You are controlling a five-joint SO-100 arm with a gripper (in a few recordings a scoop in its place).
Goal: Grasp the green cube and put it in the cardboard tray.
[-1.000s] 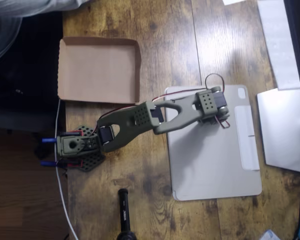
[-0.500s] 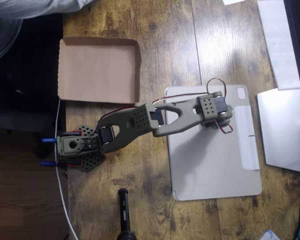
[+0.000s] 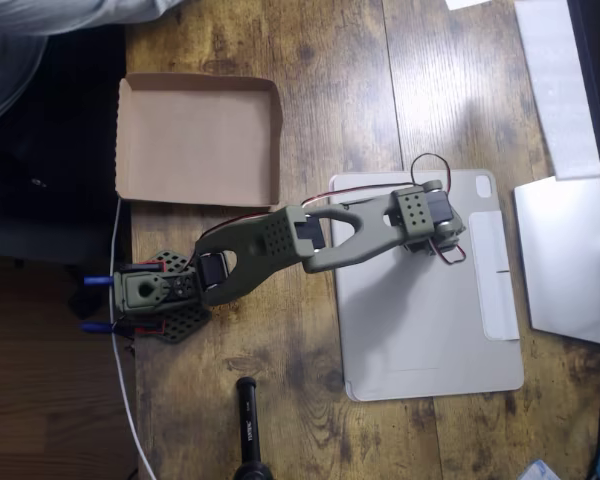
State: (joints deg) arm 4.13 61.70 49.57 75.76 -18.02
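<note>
Since a second ago the wrist has swung slightly right and down over the grey cover (image 3: 420, 330), then barely shifted. Jaws sit under the wrist (image 3: 425, 215), so I cannot tell whether they are released or clenched, and the cube is hidden from this view. Arm (image 3: 270, 245) reaches right from its base; the tray (image 3: 195, 140) lies empty, well apart at upper left. Likely the grasp step; next calls for a firm grip, then a lift toward the tray.

The end effector (image 3: 427, 222) sits hidden beneath the arm's wrist (jaws unreadable) above the grey cover (image 3: 430, 330).
</note>
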